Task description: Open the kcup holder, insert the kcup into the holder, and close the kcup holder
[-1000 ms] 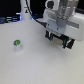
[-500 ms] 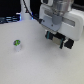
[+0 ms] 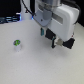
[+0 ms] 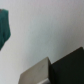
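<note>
The kcup is a tiny pod with a green top, standing alone on the white table at the exterior view's left. My gripper hangs above the table to the exterior view's right of the pod, well apart from it. Its dark fingers look spread and empty, though the picture is blurred. In the wrist view a black boxy corner with a pale strip beside it shows; it looks like part of the kcup holder. The holder does not show plainly in the exterior view.
The white table fills most of the exterior view. Dark and blue clutter lies along the far edge. A teal shape sits at the edge of the wrist view.
The arm and gripper have shifted a little toward the exterior view's left. The kcup has not moved.
</note>
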Robot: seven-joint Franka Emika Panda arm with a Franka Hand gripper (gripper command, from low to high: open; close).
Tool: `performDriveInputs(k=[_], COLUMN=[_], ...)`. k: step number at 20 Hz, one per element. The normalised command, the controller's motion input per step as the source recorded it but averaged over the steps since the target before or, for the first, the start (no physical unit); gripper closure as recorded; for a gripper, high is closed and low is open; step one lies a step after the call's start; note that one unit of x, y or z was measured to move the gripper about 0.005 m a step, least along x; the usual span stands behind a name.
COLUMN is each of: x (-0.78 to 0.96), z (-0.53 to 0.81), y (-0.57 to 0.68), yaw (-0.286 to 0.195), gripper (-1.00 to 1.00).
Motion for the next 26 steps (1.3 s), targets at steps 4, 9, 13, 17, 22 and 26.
performDriveInputs(k=[4,9,13,17,22,26], x=[-0.34,-0.34,-0.32,-0.31,-0.38,-0.44], z=[0.03,0.00,-0.02,-0.05,-0.09,-0.15], y=[-0.42,-0.49,-0.52,-0.55,-0.56,-0.56], yaw=[-0.235,-0.221,-0.212,-0.203,-0.194,-0.209], gripper=[-1.00,-1.00,-1.00,-1.00,-1.00,-1.00])
